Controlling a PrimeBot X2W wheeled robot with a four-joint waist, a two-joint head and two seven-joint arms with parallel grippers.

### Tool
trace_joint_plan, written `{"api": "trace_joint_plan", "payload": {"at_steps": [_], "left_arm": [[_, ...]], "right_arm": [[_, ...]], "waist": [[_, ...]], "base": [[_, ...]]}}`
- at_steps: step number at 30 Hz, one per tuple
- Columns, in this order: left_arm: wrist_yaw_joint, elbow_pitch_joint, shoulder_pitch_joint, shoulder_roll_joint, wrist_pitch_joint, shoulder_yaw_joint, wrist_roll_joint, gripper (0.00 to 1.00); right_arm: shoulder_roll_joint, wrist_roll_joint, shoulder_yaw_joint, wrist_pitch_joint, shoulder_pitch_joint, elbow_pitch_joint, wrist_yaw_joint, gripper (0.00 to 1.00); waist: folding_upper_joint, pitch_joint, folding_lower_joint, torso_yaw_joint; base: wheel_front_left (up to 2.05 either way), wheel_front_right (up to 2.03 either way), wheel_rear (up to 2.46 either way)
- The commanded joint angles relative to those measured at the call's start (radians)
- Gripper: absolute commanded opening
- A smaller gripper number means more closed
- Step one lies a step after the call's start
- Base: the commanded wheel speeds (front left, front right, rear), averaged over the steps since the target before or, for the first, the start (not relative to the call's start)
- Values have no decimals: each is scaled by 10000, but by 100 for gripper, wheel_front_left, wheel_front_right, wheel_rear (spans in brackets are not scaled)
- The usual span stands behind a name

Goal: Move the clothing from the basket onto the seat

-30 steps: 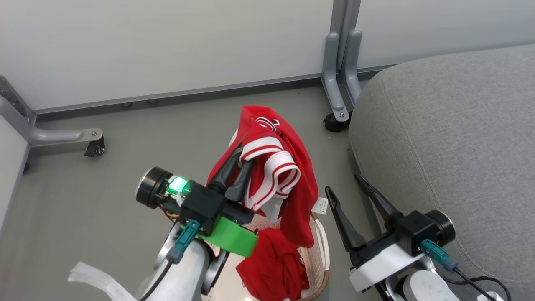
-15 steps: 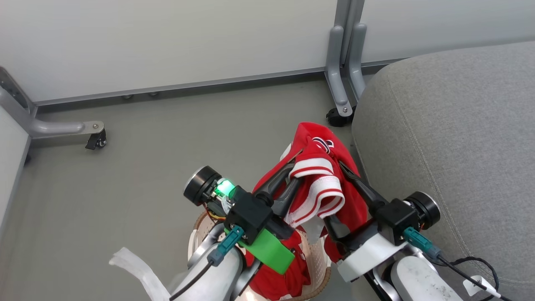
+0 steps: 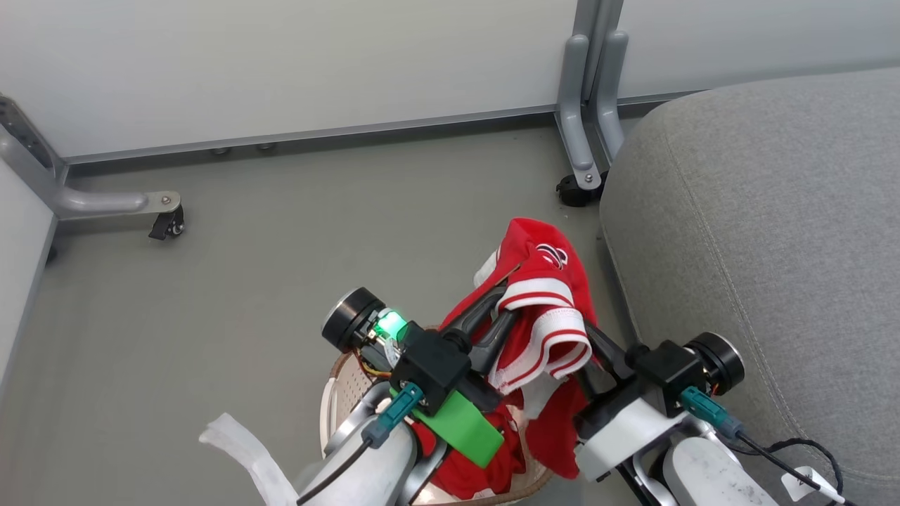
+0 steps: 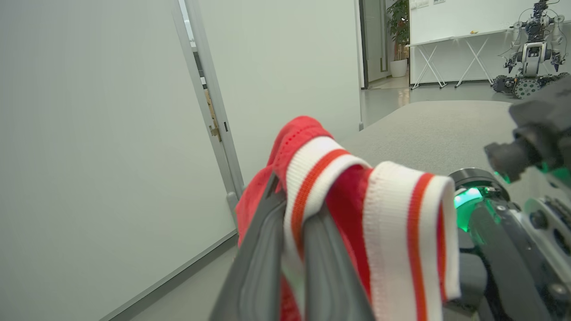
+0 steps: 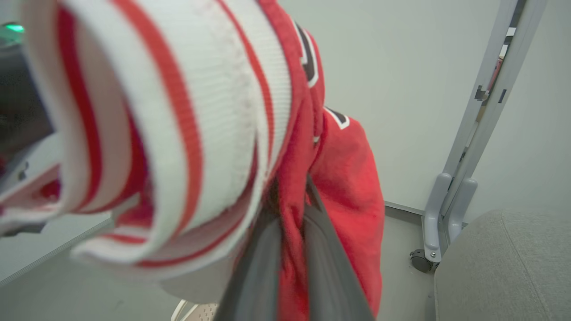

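The clothing (image 3: pixel 545 281) sat in the lower middle of the head view: one red garment with striped trim was held up above the basket (image 3: pixel 336 393), just left of the grey seat (image 3: pixel 759 211) on the right side. The left fingers (image 3: pixel 479 315) and right fingers (image 3: pixel 606 346) were both closed on that garment. A second red garment (image 3: pixel 460 478) lay in the basket at the bottom edge. In the left wrist view, the left fingers pinched the striped trim at bottom centre, with the seat behind at right. In the right wrist view, the right fingers clamped red fabric at bottom centre, with the seat at lower right
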Motion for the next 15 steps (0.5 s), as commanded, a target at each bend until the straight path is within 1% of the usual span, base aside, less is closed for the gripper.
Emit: {"api": "trace_joint_plan", "payload": {"at_steps": [1,4,5,6,7,12,15], "left_arm": [[0,54,-23,5,-9,9,21,0],[-59,177,20,6,-9,-34,-36,0],[-69,243,17,8,-9,-62,-54,32],[-82,286,4,6,-9,-68,-63,48],[-86,336,-11,6,-9,-59,-78,100],[-123,462,6,27,-9,-10,-184,100],[-137,526,-9,80,-9,27,-217,100]], "right_arm": [[-55,-23,-113,-31,151,2,-13,0],[30,96,-350,-31,204,-104,-13,0],[30,117,-401,-31,254,-137,-13,0],[12,132,-428,-31,302,-141,-13,0],[18,162,-503,-31,355,-121,-13,0],[171,302,-1005,-31,488,-129,-13,0],[122,203,-1109,-31,531,-167,-13,0]], "waist": [[0,44,0,36],[0,79,0,89],[0,75,0,109],[0,67,0,124],[0,54,0,138],[0,-13,0,173],[0,-10,0,185]], "base": [[0,0,0],[0,0,0],[0,0,0],[0,0,0],[0,0,0],[0,0,0],[0,0,0]]}}
